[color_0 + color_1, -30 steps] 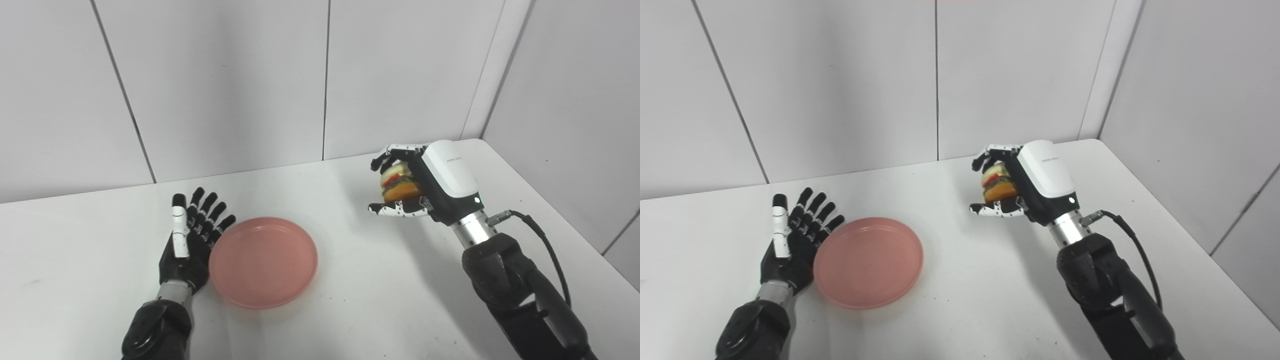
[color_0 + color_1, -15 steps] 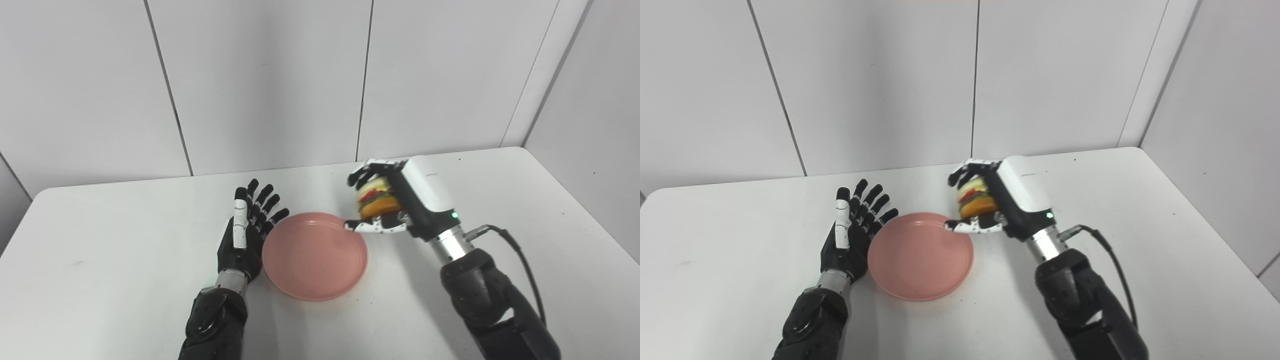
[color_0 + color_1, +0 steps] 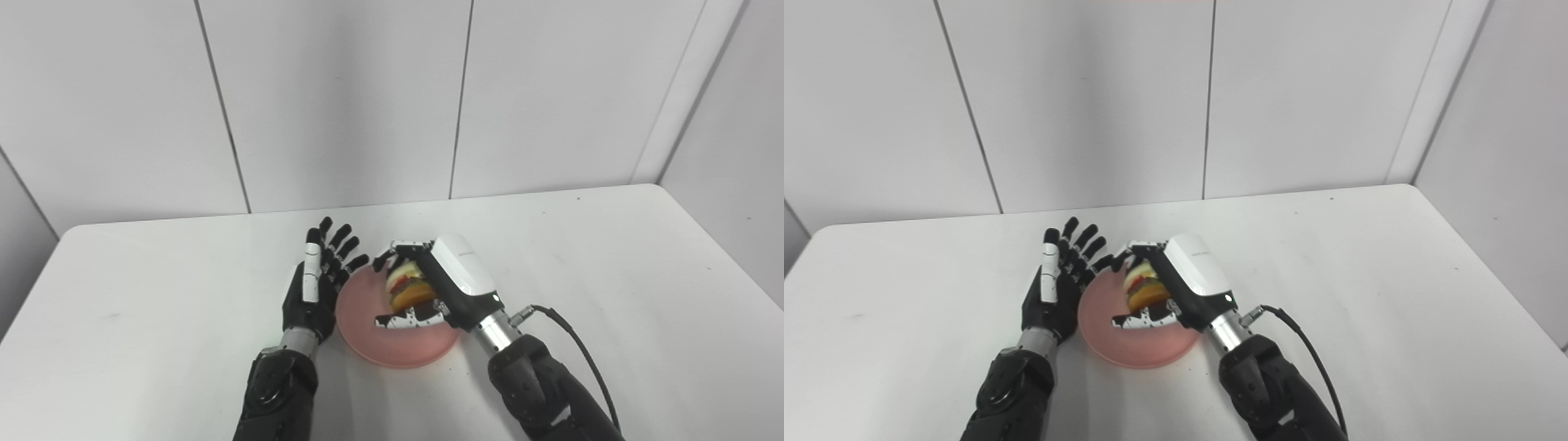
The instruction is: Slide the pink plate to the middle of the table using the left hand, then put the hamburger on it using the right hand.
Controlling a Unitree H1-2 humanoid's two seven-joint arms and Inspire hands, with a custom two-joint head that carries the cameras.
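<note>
1. The hamburger (image 3: 409,291) is a small layered thing: a pale top bun, a red slice and a dark band under it, and an orange-brown bottom bun. It is tilted, its layers leaning rather than level.
2. The right hand (image 3: 429,291) grips the hamburger, fingers curled over the top bun and the thumb under the bottom bun. The white back of the hand faces up and to the right.
3. Hamburger and right hand are over the pink plate (image 3: 367,340), above its middle and right part. Whether the burger touches the plate cannot be told from either view.
4. The pink plate is round, shallow and plain, with a low raised rim. It lies flat on the white table (image 3: 612,275), about midway between the table's left and right edges and toward the near side.
5. The left hand (image 3: 315,288) stands on the table just left of the plate, palm turned toward it, fingers straight and spread, holding nothing. Its edge is at the plate's left rim; its fingertips reach close to the right hand's fingertips beyond the plate.
6. A black cable (image 3: 582,361) loops from the right wrist, right of the plate.
7. White wall panels (image 3: 343,98) rise behind the table, beyond the plate.
</note>
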